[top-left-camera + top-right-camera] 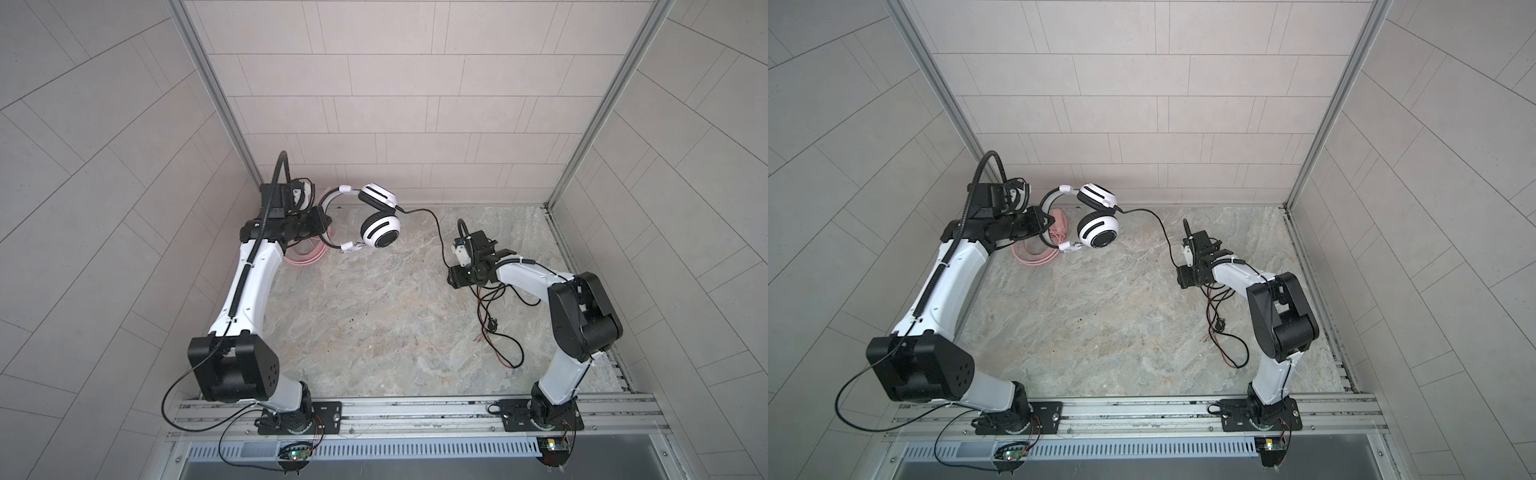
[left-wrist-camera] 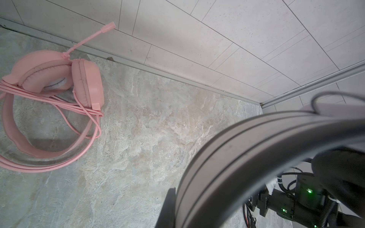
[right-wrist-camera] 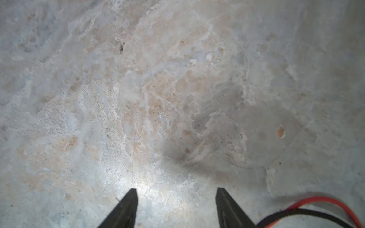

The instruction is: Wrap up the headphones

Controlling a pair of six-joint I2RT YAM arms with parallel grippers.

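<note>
- Left gripper [image 1: 321, 219] is clamped tight on the grey-and-black headband [image 2: 246, 158] of the white-and-black headphones [image 1: 380, 232]. In the left wrist view that band fills the frame as a big blurry arc, well above the table.
- Both earcups stick out from that grip toward the middle of the table [image 1: 374, 332], the upper earcup [image 1: 376, 196] nearer the back wall [image 1: 374, 124] and the lower one closer to the arms' bases. Can't tell if the lower cup is touching the surface.
- Right gripper [image 3: 175, 197] has its jaws spread with nothing between them, just bare stone-look tabletop under the fingertips [image 3: 130, 199].
- The black cable [image 1: 436, 226] leaves the upper earcup, sags across the gap and drops down right beside the right gripper. From the top views I can't tell if it touches it.
- Past the right gripper the cable ends in a loose tangle [image 1: 498, 332] on the table by the right arm, mixed with a red wire [image 3: 325, 199].
- Pink headphones [image 2: 49, 77] lie flat in the back left corner, just beside the wall and partly under the left arm in both top views. The pink cable [image 2: 85, 110] is looped around the earcups and the mic boom [image 2: 88, 37] points up at the wall.
</note>
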